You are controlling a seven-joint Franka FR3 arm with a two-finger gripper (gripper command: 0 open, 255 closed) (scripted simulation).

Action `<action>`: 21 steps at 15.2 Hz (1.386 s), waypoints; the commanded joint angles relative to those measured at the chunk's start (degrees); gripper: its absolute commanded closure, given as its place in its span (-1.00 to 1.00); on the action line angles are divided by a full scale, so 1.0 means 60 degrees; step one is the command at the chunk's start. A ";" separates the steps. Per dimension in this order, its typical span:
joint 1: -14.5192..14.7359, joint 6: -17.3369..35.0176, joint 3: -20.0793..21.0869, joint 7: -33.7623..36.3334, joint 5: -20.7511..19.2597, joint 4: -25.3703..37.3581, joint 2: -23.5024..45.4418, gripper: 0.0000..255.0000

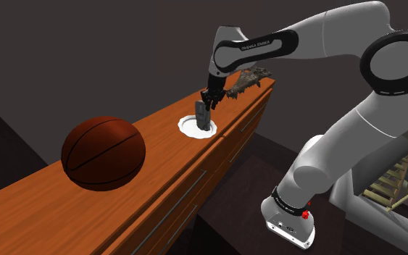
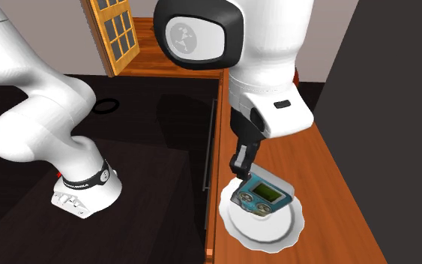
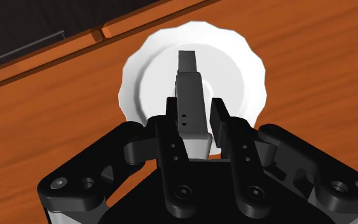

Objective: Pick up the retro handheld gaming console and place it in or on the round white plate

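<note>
The white arm (image 1: 325,36) stretches far out, its wrist bent steeply down. The black hand (image 3: 192,111) points downward, its two fingers (image 3: 169,130) open around the console (image 3: 190,83).

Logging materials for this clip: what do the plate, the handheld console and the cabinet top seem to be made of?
The plate is plain matte white with a scalloped rim; ceramic at a guess, but the look leaves it open. The handheld console has a smooth teal face and grey sides, so it is probably plastic. The cabinet top is orange-brown with faint grain streaks and looks like varnished wood.
</note>
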 commanded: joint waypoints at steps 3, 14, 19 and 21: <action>-0.0004 0.0283 -0.0010 -0.0014 0.0008 -0.0193 0.0148 1.00; 0.0007 0.0287 0.0004 0.0010 0.0012 -0.0192 0.0152 -1.00; -0.0011 -0.0966 0.0007 0.0013 -0.0024 0.0688 -0.0221 -1.00; -0.0011 -0.0966 0.0007 0.0013 -0.0024 0.0687 -0.0222 -1.00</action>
